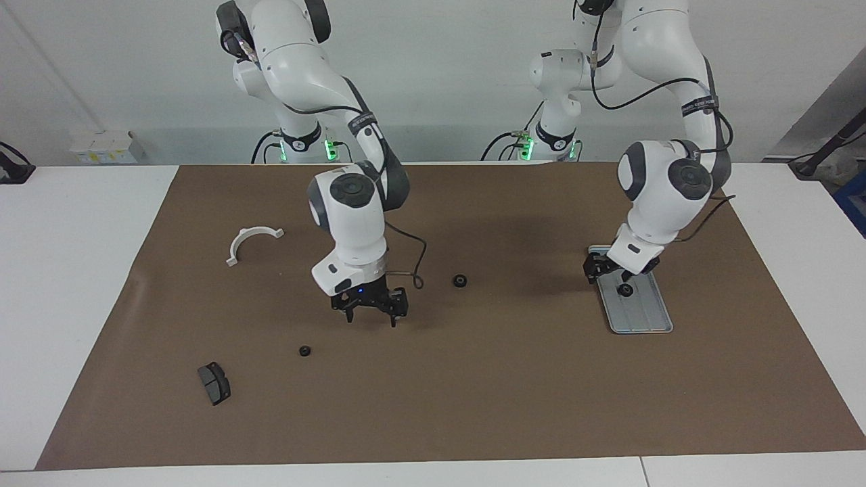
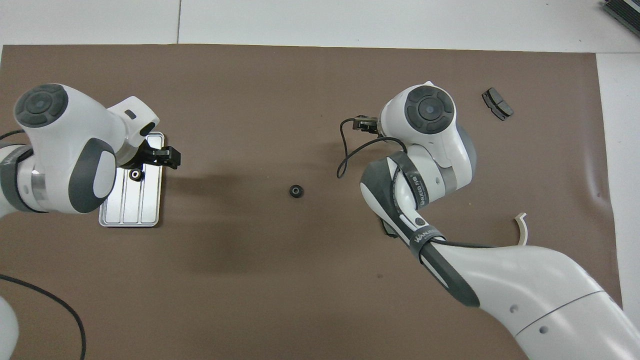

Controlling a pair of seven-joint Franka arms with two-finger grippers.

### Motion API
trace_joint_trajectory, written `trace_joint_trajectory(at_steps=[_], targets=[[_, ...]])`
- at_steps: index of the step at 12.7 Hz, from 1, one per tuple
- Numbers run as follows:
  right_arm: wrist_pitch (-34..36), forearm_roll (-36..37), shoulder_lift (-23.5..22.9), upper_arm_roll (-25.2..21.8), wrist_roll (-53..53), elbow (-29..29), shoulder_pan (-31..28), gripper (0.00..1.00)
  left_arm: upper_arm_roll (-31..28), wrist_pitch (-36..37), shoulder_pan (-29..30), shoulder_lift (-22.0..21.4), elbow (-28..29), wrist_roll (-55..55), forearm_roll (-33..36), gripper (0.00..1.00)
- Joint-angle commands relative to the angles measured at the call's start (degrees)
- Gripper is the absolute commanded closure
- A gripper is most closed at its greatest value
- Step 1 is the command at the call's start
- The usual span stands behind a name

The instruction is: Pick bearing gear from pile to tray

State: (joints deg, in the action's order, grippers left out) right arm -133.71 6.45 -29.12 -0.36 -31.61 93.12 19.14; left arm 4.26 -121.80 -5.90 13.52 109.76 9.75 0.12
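Observation:
One small black gear [image 1: 626, 289] [image 2: 135, 174] lies in the silver tray [image 1: 643, 318] [image 2: 131, 210]. My left gripper [image 1: 604, 272] [image 2: 167, 157] hangs open over the tray's edge, holding nothing. A second gear [image 1: 460, 280] [image 2: 296, 191] rests alone on the middle of the brown mat. A third gear [image 1: 304, 350] lies toward the right arm's end. My right gripper [image 1: 371, 318] hovers open and empty just above the mat between those two gears. In the overhead view its own wrist hides the third gear.
A white curved bracket [image 1: 252, 242] [image 2: 522, 225] and a dark brake pad [image 1: 214, 383] [image 2: 497, 103] lie at the right arm's end. Part of another pad [image 2: 387, 230] shows under the right arm. A loose cable [image 1: 413, 260] hangs from that wrist.

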Motion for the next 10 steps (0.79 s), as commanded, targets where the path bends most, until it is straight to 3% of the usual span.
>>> trace_joint_trajectory(at_steps=[1,3,4,6,10], targets=[[-3.64,0.06,-1.55,1.06,5.75,0.31,-4.62,0.0,-0.74,-1.41,-5.68,-0.78,0.45,10.25,0.15,0.19],[-4.71,-0.03,-3.31,1.15,9.27,-0.3,-7.44,0.02,-0.74,-4.22,-10.51,-0.26,0.45,19.47,0.15,0.2],[-5.06,-0.12,-3.66,1.24,11.29,-0.48,-9.11,0.13,-0.74,-4.93,-12.8,-0.08,0.45,22.74,0.15,0.21],[-5.24,-1.69,-4.54,1.5,13.07,-0.92,-10.88,0.26,-0.74,-7.3,-16.93,1.14,0.36,28.89,0.15,0.21],[-5.24,-3.46,-4.72,1.5,12.98,-0.22,-10.71,0.39,-0.74,-10.39,-23.0,5.27,-2.88,37.34,0.15,0.22]])
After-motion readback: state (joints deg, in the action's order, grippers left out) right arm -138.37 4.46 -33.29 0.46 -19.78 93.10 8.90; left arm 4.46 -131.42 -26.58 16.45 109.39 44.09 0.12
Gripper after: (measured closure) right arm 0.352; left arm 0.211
